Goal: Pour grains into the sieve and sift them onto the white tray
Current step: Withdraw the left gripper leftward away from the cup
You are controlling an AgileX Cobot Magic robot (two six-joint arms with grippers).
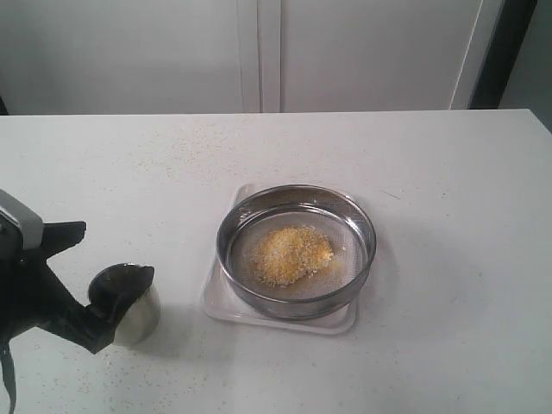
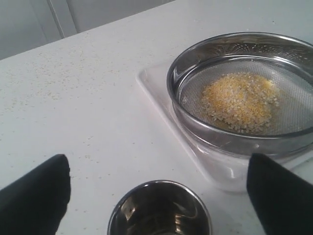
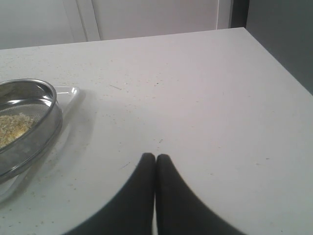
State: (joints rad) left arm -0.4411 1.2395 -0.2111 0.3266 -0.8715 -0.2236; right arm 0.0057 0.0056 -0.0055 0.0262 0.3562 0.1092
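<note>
- The left gripper (image 2: 157, 161) is released: its two black fingers (image 2: 34, 196) stand wide apart, one on either side of the small steel cup (image 2: 159, 210).
- In the left wrist view, bare table shows between the cup and each finger, so neither pad touches it. In the exterior view the nearer finger (image 1: 103, 323) overlaps the cup (image 1: 142, 321), and contact cannot be judged from there.
- The cup stands upright on the table (image 1: 448, 172), mouth up.
- Past the left fingertips, near but apart from them, sits the sieve (image 2: 234, 139), resting on the white tray (image 2: 161, 93). The tray's corners and edge stick out from under the steel rim.
- The grains (image 2: 239, 100) lie as a loose yellow heap on the mesh, roughly in the middle of the sieve (image 1: 293, 306) and clear of its wall. In the exterior view the heap (image 1: 289, 254) is to the right of the cup and well away from both left fingers.
- The right gripper (image 3: 155, 161) is clenched, its fingers (image 3: 142, 196) pressed together with nothing between them, above bare table.
- From the right wrist view the sieve (image 3: 34, 142), its grains (image 3: 12, 128) and a corner of the white tray (image 3: 68, 95) lie off to one side, well apart from the closed fingertips.
- Fine specks dust the table beyond the cup (image 1: 172, 147).
</note>
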